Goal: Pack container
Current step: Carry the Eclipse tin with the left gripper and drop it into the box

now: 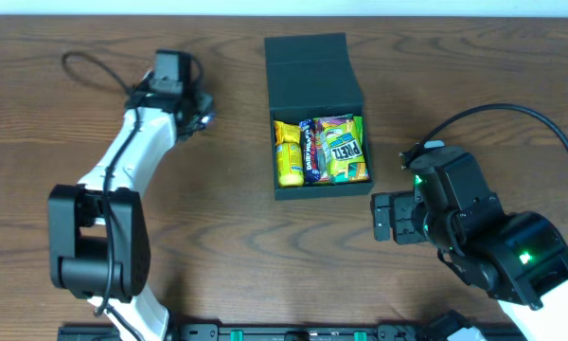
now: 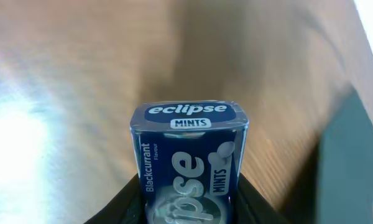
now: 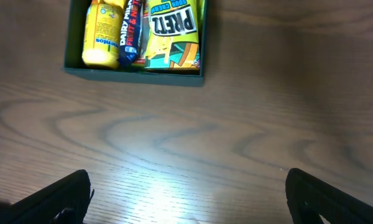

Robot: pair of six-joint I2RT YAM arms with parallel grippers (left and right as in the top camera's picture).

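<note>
Left wrist alone shows left gripper (image 2: pixel 188 202) apparently clamping mints tin (image 2: pixel 188 149).

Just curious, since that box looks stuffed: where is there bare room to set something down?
The container is crowded: yellow tube, chocolate bar and Pretz packet fill its floor side by side. Bare table lies between it and the left arm, and along its near side up to the right arm.

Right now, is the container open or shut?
Open. The container has its flap lid swung back at the far side, and the snack packets inside show from overhead.
</note>
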